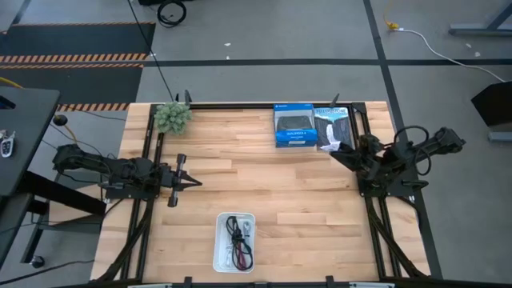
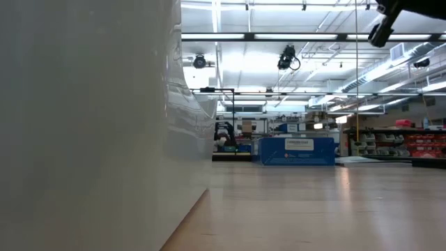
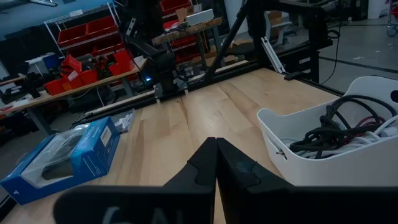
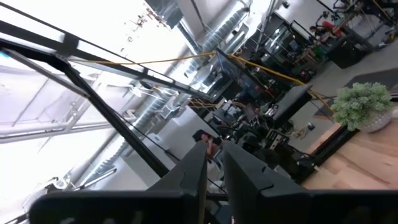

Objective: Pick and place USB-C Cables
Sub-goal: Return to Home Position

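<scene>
The white tray [image 1: 234, 241] stands near the table's near edge. Inside it lie tangled cables: a black one [image 1: 234, 232], a dark red one [image 1: 241, 254] and a white one [image 1: 247, 232]. I cannot make out a pale blue-grey one. The tray [image 3: 311, 162] and its cables [image 3: 336, 127] also show in the left wrist view. My left gripper [image 1: 194, 182] is shut and empty, low over the table's left part, beyond the tray and slightly to its left. My right gripper [image 1: 332, 152] is at the far right, raised and tipped upward, its fingers [image 4: 214, 152] a narrow gap apart and empty.
A blue-and-black product box and a flat packet lie at the far edge, right of centre, close under my right gripper. A green fuzzy plant [image 1: 173, 117] stands at the far left corner. The tray's wall [image 2: 83, 125] fills the low view's left half.
</scene>
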Motion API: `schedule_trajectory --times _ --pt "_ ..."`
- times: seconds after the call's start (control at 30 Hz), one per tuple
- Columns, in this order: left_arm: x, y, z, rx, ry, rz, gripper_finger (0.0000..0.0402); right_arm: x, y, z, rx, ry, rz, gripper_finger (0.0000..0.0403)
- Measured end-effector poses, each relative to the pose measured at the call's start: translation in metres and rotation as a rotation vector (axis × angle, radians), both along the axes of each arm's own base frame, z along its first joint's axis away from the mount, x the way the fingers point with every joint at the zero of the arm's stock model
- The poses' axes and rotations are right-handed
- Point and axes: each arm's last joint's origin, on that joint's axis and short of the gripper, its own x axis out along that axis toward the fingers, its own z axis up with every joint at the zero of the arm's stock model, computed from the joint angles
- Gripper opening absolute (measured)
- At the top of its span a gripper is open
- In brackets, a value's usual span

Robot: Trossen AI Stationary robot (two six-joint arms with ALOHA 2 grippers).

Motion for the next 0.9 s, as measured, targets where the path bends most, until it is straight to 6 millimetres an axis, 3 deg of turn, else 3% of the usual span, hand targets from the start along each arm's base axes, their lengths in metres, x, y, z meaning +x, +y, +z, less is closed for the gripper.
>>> schedule_trajectory --times 0.23,0.9 --pt "0.0 0.0 0.0 0.0 0.0 0.0 0.0011 -0.01 -0.003 -0.017 -0.019 -0.039 0.019 0.0045" --pt "0.0 0.0 0.0 0.0 0.0 0.0 0.0011 -0.024 -0.006 -0.031 -0.213 -0.135 -0.02 0.0023"
